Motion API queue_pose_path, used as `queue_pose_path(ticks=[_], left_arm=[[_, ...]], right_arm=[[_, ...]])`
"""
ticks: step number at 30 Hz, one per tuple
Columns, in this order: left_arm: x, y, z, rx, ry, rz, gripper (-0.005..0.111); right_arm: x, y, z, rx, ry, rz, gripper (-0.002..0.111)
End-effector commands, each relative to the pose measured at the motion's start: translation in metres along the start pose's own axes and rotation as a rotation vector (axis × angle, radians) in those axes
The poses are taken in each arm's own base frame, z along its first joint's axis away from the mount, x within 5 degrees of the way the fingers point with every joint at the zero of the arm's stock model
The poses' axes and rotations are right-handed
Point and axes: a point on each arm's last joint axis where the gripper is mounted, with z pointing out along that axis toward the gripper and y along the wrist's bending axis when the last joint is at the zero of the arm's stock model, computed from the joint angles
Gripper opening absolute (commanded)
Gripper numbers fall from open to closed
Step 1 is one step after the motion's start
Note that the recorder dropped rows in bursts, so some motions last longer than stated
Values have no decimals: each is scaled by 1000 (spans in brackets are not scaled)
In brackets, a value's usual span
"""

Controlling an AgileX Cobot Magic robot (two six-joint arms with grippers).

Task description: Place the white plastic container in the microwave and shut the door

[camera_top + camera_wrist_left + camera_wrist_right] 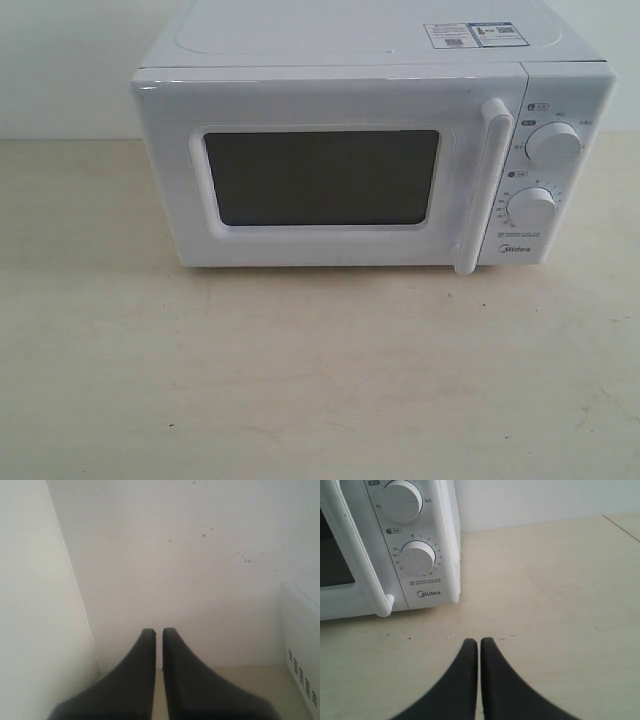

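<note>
The white Midea microwave (370, 150) stands at the back of the table with its door (320, 175) shut. The dark window and the vertical bar handle (480, 185) face me. In the right wrist view the microwave (415, 545) shows its two dials and handle. My right gripper (479, 641) hovers over the table before it, shut with nothing held. My left gripper (159, 630) is shut and empty, pointing at a white wall, with the microwave's vented side (302, 645) at the view's edge. The white plastic container is out of view. Neither gripper appears in the exterior view.
The beige table (300, 380) stretches in front of the microwave. A white wall (175, 555) rises behind the table. A table seam or edge (622, 526) shows far off in the right wrist view.
</note>
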Motion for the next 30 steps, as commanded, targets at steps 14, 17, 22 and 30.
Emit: queue_pose_path(ticks=[14,17,22,30], left_arm=[[135,-36,28,47,106,-168,4],[150,-38,29,47,146,-246,4],[139,-42,29,97,29,-412,4],[137,-42,29,107,7,-441,4]], right_arm=[[1,-1,0,6,-4,-7,0],[1,-1,0,6,-4,-7,0],[1,-1,0,6,-4,-7,0],[1,-1,0,6,-4,-7,0]])
